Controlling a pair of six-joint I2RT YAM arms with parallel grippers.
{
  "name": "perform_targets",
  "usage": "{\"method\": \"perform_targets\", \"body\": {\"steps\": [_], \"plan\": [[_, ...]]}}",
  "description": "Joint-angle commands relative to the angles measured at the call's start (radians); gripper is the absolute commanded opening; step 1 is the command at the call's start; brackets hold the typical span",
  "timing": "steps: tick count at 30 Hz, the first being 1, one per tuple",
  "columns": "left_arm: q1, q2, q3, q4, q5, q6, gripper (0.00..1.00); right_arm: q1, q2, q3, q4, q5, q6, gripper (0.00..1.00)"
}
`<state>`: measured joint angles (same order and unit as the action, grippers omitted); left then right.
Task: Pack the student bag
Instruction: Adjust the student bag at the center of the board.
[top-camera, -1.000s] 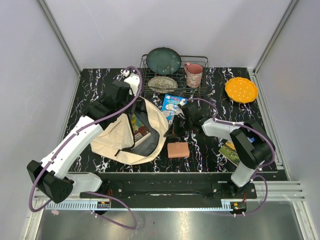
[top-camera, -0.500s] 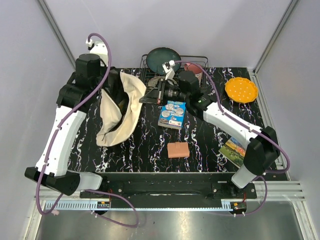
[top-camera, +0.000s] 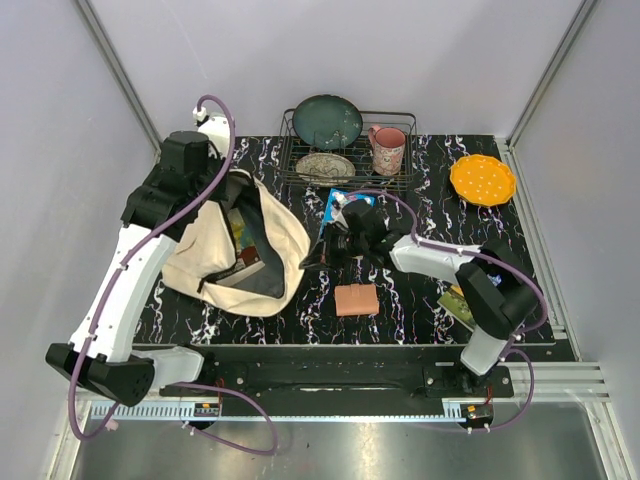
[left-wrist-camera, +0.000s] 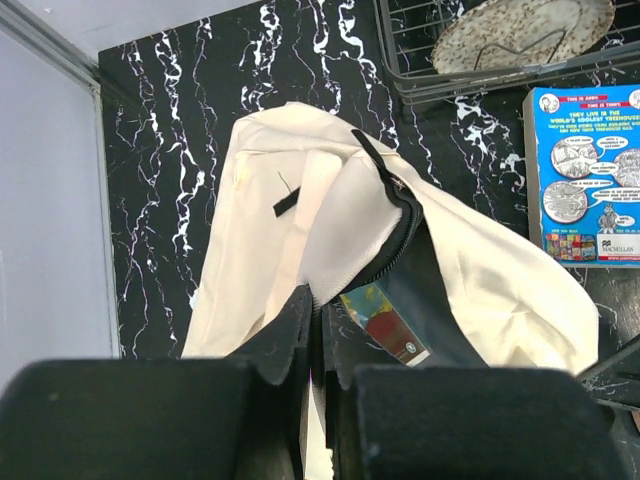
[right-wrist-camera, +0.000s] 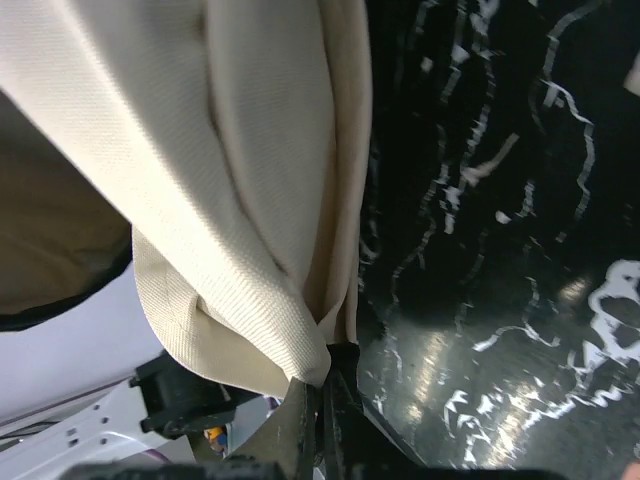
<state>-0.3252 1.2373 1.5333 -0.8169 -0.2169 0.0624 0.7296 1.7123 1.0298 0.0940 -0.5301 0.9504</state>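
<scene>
The student bag (top-camera: 280, 245) is a big cream canvas backpack lying on the left half of the table, its black-lined mouth open upward. Books (top-camera: 243, 268) lie inside it. My left gripper (top-camera: 228, 197) is shut on the bag's back rim; in the left wrist view the jaws (left-wrist-camera: 316, 315) pinch cream fabric, with the bag (left-wrist-camera: 300, 200) and a book (left-wrist-camera: 385, 322) below. My right gripper (top-camera: 313, 262) is shut on the bag's right edge; the right wrist view shows its jaws (right-wrist-camera: 325, 385) clamped on a fold of the cream canvas (right-wrist-camera: 230, 200).
A blue book (top-camera: 338, 203) lies just right of the bag, also in the left wrist view (left-wrist-camera: 585, 175). A brown block (top-camera: 357, 299) sits near the front. Another book (top-camera: 456, 300) lies under the right arm. A wire rack (top-camera: 350, 178) holds plates and a pink mug (top-camera: 388, 150). An orange plate (top-camera: 482, 179) sits back right.
Half a second ago both grippers held the bag lifted toward the back left. Now it is lowered onto the table, mouth open, and the right gripper has come forward and down with its edge.
</scene>
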Motion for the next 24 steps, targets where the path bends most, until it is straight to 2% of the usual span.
{"method": "perform_targets", "body": {"steps": [1, 3, 4, 5, 7, 8, 9, 10, 12, 16, 20, 21, 22, 24], "plan": [[0.005, -0.001, 0.059, 0.105, 0.036, 0.046, 0.0, 0.013, 0.022, -0.014, 0.027, -0.013, -0.01, 0.0], [0.003, 0.02, 0.053, 0.081, 0.045, 0.044, 0.0, 0.016, 0.066, 0.012, -0.003, -0.047, -0.027, 0.03], [0.003, 0.024, 0.047, 0.064, 0.051, 0.039, 0.0, 0.013, 0.063, 0.009, -0.002, -0.045, -0.036, 0.1], [0.003, 0.024, 0.025, 0.058, 0.054, 0.034, 0.0, 0.013, 0.031, -0.019, 0.001, -0.032, -0.038, 0.37], [0.005, 0.016, 0.001, 0.045, 0.069, 0.017, 0.0, -0.002, -0.022, -0.052, -0.062, 0.071, -0.085, 0.55], [0.005, 0.01, -0.027, 0.044, 0.076, 0.008, 0.04, -0.015, -0.081, -0.065, -0.082, 0.103, -0.096, 0.61], [0.003, -0.004, -0.041, 0.044, 0.08, -0.01, 0.2, -0.027, -0.107, -0.076, -0.121, 0.126, -0.105, 0.73], [0.003, -0.009, -0.053, 0.047, 0.097, -0.019, 0.29, -0.062, -0.13, -0.091, -0.134, 0.159, -0.117, 0.75], [0.003, -0.028, -0.081, 0.056, 0.109, -0.05, 0.61, -0.099, -0.19, -0.1, -0.174, 0.182, -0.131, 0.78], [0.005, -0.055, -0.084, 0.099, 0.134, -0.11, 0.9, -0.171, -0.264, -0.112, -0.226, 0.274, -0.165, 0.81], [0.005, -0.079, -0.082, 0.172, 0.203, -0.177, 0.96, -0.223, -0.307, -0.119, -0.238, 0.321, -0.174, 0.86], [0.003, -0.073, -0.085, 0.224, 0.249, -0.218, 0.97, -0.232, -0.3, -0.119, -0.24, 0.329, -0.173, 0.87], [0.003, -0.064, -0.088, 0.249, 0.354, -0.237, 0.98, -0.246, -0.293, -0.117, -0.24, 0.326, -0.17, 0.88], [-0.018, -0.004, -0.085, 0.318, 0.422, -0.281, 0.98, -0.295, -0.26, -0.111, -0.235, 0.3, -0.157, 0.88]]}}
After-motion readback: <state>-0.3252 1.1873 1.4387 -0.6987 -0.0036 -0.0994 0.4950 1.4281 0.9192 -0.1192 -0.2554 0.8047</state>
